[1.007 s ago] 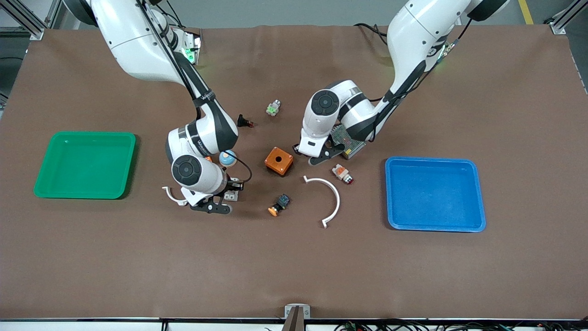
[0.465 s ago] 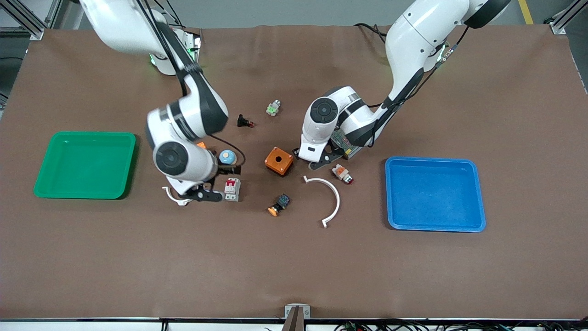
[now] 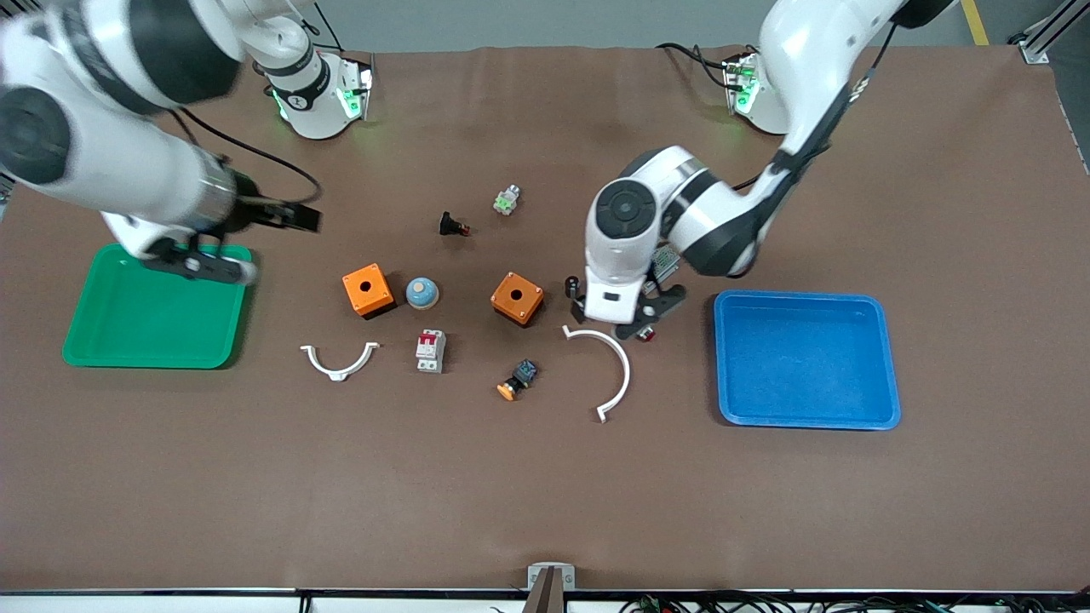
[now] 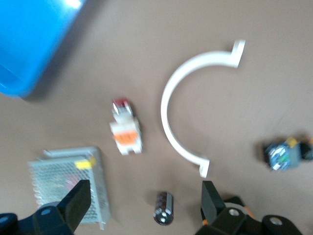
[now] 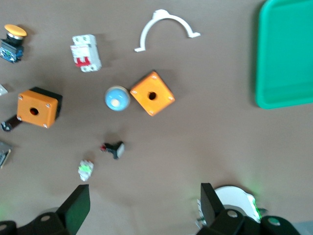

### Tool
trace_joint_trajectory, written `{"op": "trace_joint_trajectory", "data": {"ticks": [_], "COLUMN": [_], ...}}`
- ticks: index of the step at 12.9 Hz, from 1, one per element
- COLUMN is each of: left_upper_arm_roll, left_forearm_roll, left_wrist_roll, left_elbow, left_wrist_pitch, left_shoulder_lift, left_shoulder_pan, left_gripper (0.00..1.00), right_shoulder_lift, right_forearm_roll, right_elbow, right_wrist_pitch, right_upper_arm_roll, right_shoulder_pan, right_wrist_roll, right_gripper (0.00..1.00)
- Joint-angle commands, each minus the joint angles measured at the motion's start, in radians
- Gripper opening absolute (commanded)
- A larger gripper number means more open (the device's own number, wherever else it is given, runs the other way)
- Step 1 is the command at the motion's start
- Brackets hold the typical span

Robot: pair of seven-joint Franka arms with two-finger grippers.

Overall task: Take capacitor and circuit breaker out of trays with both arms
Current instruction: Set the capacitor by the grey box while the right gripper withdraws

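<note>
Lying freed on the bare table, the circuit breaker and capacitor are out of both trays. The right gripper has lifted over the green tray's edge, the left gripper rising near the blue tray; both spread, empty.

No readable text, label, brand, number or sign was found anywhere. A yellow sticker on the mesh-covered metal box was too blurred to read. Markings on the circuit breaker were too small to make out
</note>
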State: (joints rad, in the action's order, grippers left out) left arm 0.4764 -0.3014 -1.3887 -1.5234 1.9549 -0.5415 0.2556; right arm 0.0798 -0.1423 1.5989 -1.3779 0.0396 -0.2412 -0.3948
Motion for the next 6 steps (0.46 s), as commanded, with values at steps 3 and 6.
{"op": "trace_joint_trajectory", "data": {"ticks": [3,6], "left_upper_arm_roll": [0.002,0.008], "left_forearm_roll": [-0.027,-0.012], "left_wrist_roll": [0.287,0.52], "left_elbow": [0.042,0.043], "left_wrist_pitch": [-0.143,-0.241], "left_shoulder_lift": [0.217,0.322], "left_shoulder_pan": [-0.208,-0.311], "left_gripper": [1.0,1.0], "right_shoulder_lift": [-0.115,-0.117], "right_forearm_roll": [0.059,0.062], "right_elbow": [0.127,0.138], "right_wrist_pitch": [0.008,-0.012], "right_upper_arm_roll": [-0.014,-0.012], "right_shoulder_pan": [0.192,0.325], "right_wrist_roll": [0.256,0.426], "right_gripper": [1.0,1.0]}}
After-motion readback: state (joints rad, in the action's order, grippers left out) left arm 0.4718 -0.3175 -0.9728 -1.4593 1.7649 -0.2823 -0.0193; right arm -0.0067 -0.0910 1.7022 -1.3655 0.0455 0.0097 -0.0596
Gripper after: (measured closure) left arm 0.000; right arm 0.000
